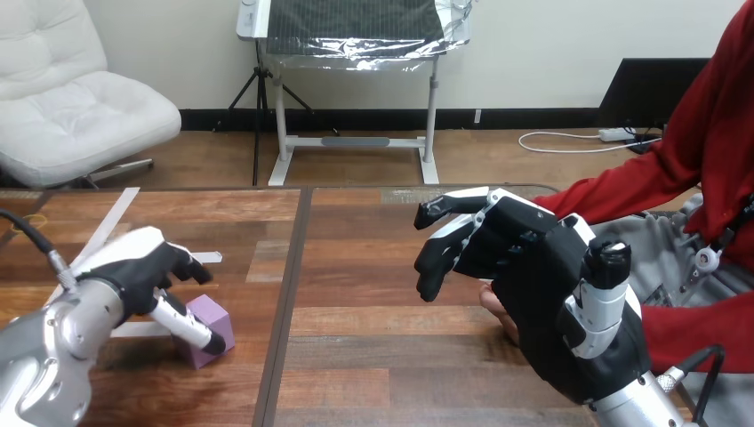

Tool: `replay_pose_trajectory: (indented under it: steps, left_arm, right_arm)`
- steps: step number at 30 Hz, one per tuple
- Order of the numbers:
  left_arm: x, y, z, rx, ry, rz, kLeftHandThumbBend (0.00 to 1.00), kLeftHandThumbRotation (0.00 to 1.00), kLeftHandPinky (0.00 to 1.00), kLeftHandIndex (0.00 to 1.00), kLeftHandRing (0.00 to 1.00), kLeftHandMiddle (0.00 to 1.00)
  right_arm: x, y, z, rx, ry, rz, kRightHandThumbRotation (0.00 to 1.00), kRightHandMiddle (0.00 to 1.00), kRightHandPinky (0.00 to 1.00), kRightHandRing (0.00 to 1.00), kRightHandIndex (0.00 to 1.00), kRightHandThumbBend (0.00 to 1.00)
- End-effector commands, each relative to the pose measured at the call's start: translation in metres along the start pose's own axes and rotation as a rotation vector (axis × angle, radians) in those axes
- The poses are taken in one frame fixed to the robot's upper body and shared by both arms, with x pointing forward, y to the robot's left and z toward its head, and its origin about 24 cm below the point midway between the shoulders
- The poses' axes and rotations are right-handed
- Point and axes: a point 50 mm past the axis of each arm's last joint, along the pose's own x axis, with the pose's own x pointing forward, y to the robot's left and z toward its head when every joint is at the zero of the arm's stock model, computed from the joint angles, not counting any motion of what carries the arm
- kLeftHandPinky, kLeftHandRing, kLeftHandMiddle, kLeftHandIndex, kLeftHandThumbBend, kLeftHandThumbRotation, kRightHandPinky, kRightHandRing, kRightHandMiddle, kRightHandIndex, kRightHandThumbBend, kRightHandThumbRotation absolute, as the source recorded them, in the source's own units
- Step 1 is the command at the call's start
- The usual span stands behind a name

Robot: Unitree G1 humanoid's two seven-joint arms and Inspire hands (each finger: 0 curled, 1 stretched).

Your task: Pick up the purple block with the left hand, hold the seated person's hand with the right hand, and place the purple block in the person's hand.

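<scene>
Running side to side, the planks of the wooden table (373,356) are showing dark brown grain with paler worn patches, and a dark seam is splitting the surface into a left and a right part.

Near the front left corner, the left hand (133,267) is bending over the purple block (216,322). Its fingers are curling in the air above the far top edge and its thumb is lying across the near face. The block, a small matte cube, is sitting on the surface just left of the seam.

By the right edge, the right hand (542,294) is hanging above the surface, palm toward the camera, with fingers loosely spread and pointing left and the thumb upright.

The person's hand (498,307) is peeking out just under that palm; I cannot tell whether the two are touching.

Farther back on the left part, a flat white tape strip (111,222) is lying slantwise.
</scene>
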Motion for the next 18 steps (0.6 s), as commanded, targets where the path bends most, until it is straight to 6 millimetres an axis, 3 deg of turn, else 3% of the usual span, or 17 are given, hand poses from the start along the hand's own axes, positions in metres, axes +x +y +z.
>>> replay_pose_trajectory:
  steps: [1, 18]
  left_arm:
    - [0.0008, 0.0176, 0.0143, 0.035, -0.035, 0.043, 0.92, 0.16, 0.66, 0.74, 0.85, 0.85]
    - [0.0034, 0.0147, 0.0145, 0.032, -0.033, 0.008, 0.92, 0.11, 0.67, 0.75, 0.85, 0.85]
  right_arm:
    - [0.0100, -0.0034, 0.0107, -0.024, -0.074, 0.012, 1.00, 0.52, 0.37, 0.44, 0.62, 0.91]
    - [0.0100, -0.0037, 0.0101, -0.021, -0.076, 0.017, 1.00, 0.52, 0.37, 0.44, 0.62, 0.90]
